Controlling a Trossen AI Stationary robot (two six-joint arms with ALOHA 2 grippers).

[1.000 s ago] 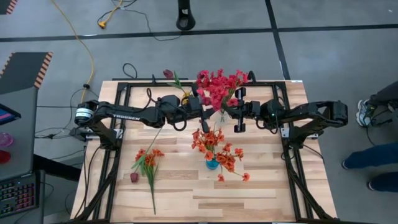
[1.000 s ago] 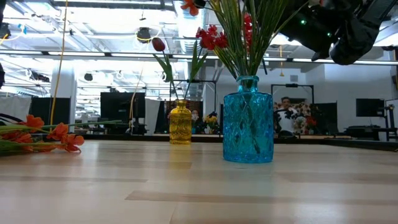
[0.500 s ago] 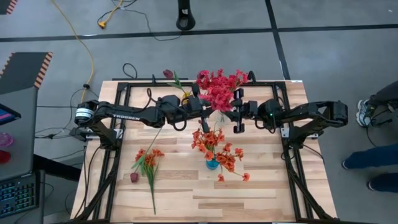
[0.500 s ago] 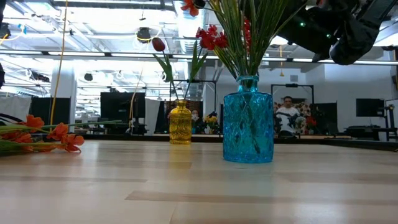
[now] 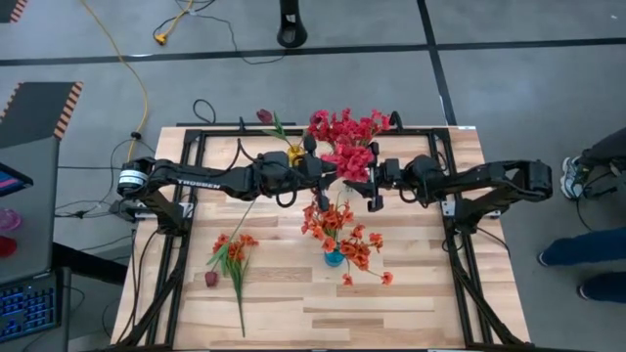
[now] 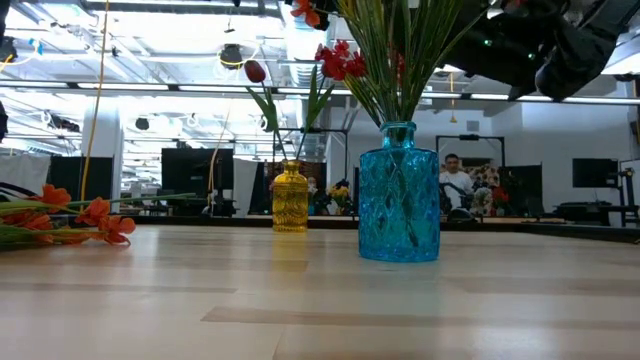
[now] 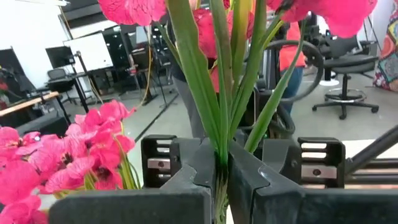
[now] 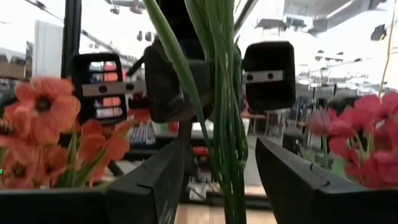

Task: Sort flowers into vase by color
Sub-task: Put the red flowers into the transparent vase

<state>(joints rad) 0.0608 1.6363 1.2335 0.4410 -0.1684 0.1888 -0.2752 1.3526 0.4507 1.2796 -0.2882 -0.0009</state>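
Blue faceted glass vase [image 6: 399, 192] stands nearest on the pale wooden table [image 5: 411, 303], holding orange-red clustered flowers [image 5: 342, 235]. At its nine o'clock more orange-red sprays [image 5: 233, 256] lie flat on the wood. Farther back, at twelve o'clock from the blue vase, the left gripper [image 7: 222, 177] is clenched on the green stems [image 7: 219, 93] of the crimson-pink clustered flowers [image 5: 344, 139]. The right gripper [image 8: 217, 180] faces it with fingers released, apart around the stems. At eleven o'clock stands the yellow glass vase [image 6: 290, 198] with a dark maroon bud [image 6: 255, 71].
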